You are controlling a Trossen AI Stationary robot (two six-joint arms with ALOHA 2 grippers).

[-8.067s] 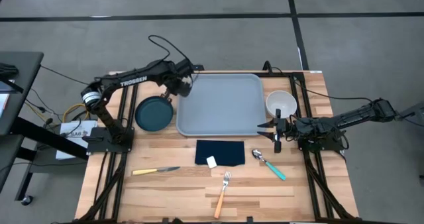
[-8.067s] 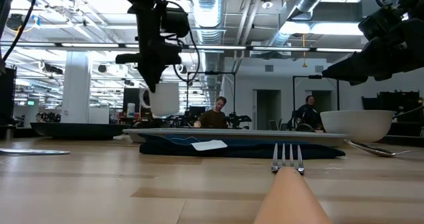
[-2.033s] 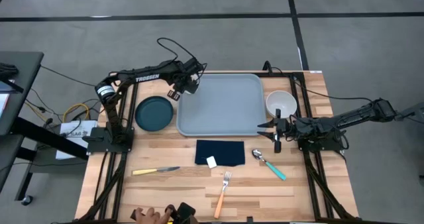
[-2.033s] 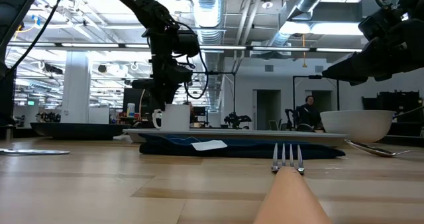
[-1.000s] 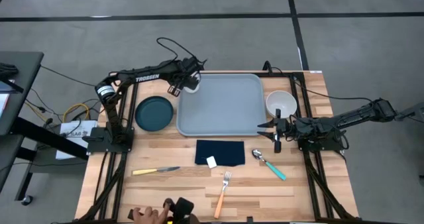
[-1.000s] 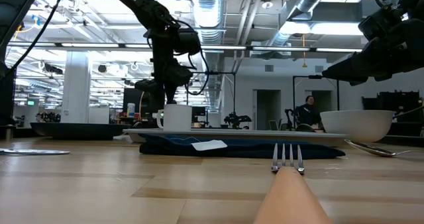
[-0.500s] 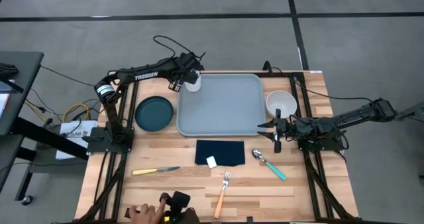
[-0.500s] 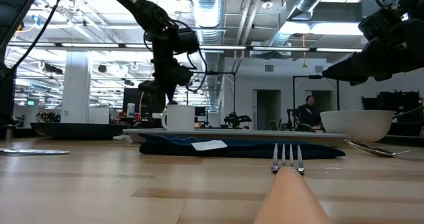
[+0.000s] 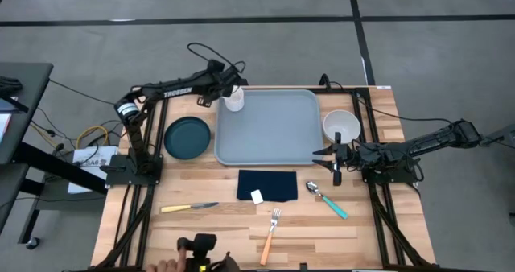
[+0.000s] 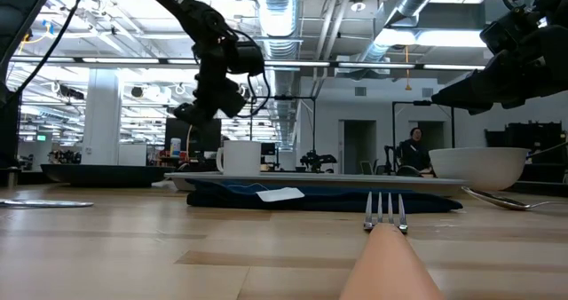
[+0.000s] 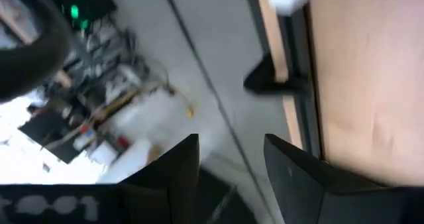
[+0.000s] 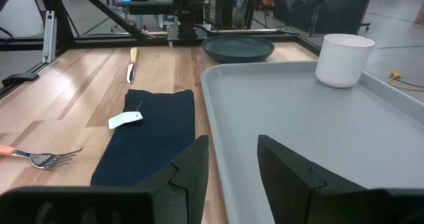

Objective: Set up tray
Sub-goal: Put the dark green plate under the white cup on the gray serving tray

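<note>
White mug (image 9: 234,102) stands in the tray's (image 9: 273,135) far-left corner; my left claw (image 9: 216,87) hovers spread beside it, right claw (image 9: 322,155) spread, empty.

Two dark, slim jointed arms here. The left arm (image 9: 165,93) carries white TROSSEN lettering along its link, a silver-ringed joint near the shoulder, and black cables looping off the wrist. The right arm (image 9: 418,147) is matte black throughout. Each hand shows two dark, angular, flat-faced fingers (image 12: 192,171).
</note>
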